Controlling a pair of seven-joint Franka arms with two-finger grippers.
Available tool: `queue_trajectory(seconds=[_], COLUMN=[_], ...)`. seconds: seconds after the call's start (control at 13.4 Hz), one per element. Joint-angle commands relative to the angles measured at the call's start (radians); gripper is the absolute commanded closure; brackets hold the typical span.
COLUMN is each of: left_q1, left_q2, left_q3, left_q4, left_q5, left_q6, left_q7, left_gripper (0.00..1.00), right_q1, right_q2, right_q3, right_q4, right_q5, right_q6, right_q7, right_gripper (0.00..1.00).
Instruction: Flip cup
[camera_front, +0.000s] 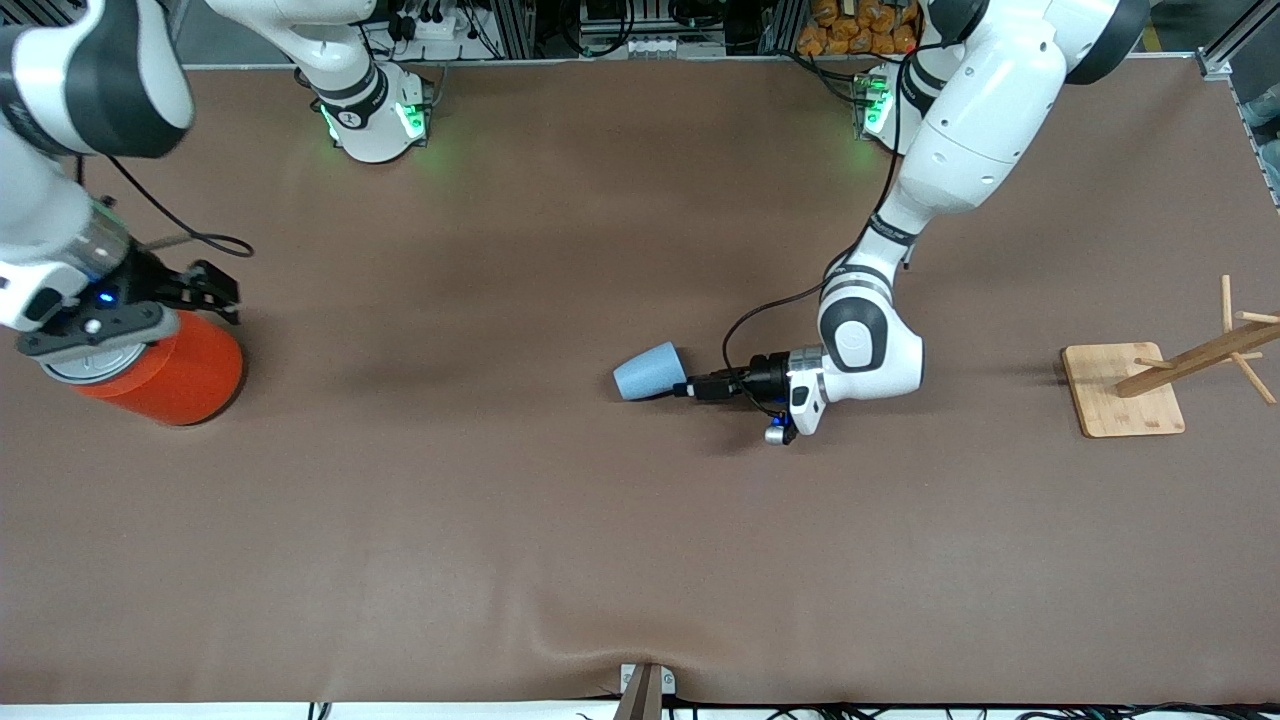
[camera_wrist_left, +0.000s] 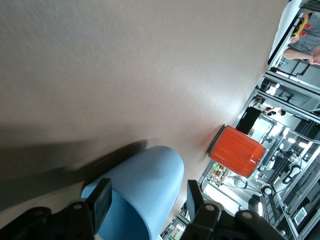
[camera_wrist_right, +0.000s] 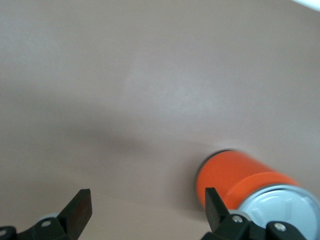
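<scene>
The small light-blue cup (camera_front: 648, 370) lies on its side in the middle of the table, its wide mouth toward the left arm's end. My left gripper (camera_front: 690, 386) is low at the cup's mouth end. In the left wrist view its fingers (camera_wrist_left: 102, 199) stand on either side of the cup (camera_wrist_left: 145, 180), open, with a gap showing at one finger; the left gripper (camera_wrist_left: 148, 199) straddles the rim. My right gripper (camera_front: 205, 288) is open and empty over the orange can (camera_front: 170, 375) at the right arm's end; in the right wrist view the right gripper (camera_wrist_right: 146, 206) holds nothing.
The orange can with a grey lid also shows in the left wrist view (camera_wrist_left: 237, 150) and the right wrist view (camera_wrist_right: 235, 177). A wooden mug rack (camera_front: 1125, 390) on a square base stands at the left arm's end. Brown table mat (camera_front: 500, 500) all round.
</scene>
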Motion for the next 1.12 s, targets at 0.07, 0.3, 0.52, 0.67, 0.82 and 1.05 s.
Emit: queue_trajectory(seconds=[0.07, 0.3, 0.52, 0.67, 0.82, 1.05], left_q1=[-0.036, -0.05, -0.068, -0.071, -0.071, -0.068], left_q2=[-0.018, -0.042, -0.047, -0.042, -0.041, -0.039], left_q3=[0.004, 0.004, 0.004, 0.004, 0.004, 0.007], left_q4=[-0.031, -0.03, -0.018, -0.016, -0.016, -0.004], left_q5=[-0.032, -0.032, -0.032, -0.032, -0.032, -0.029], left_q6=[0.044, 0.044, 0.051, 0.051, 0.051, 0.051], left_q7=[-0.044, -0.206, -0.259, -0.26, -0.259, -0.288], left_gripper=[0.32, 0.32, 0.34, 0.45, 0.88, 1.0], right_q1=[-0.036, 0.011, 0.024, 0.001, 0.048, 0.068], right_q2=[0.021, 0.077, 0.068, 0.068, 0.026, 0.011], right_q3=[0.018, 0.026, 0.021, 0.02, -0.028, -0.08], right_q4=[0.248, 0.4, 0.414, 0.414, 0.4, 0.397], right_q5=[0.015, 0.038, 0.104, 0.115, 0.135, 0.123], right_q6=[-0.303, -0.476, -0.52, -0.519, -0.508, -0.491], right_q7=[-0.013, 0.215, 0.339, 0.333, 0.328, 0.317], right_gripper=[0.0, 0.0, 0.0, 0.0, 0.0, 0.0])
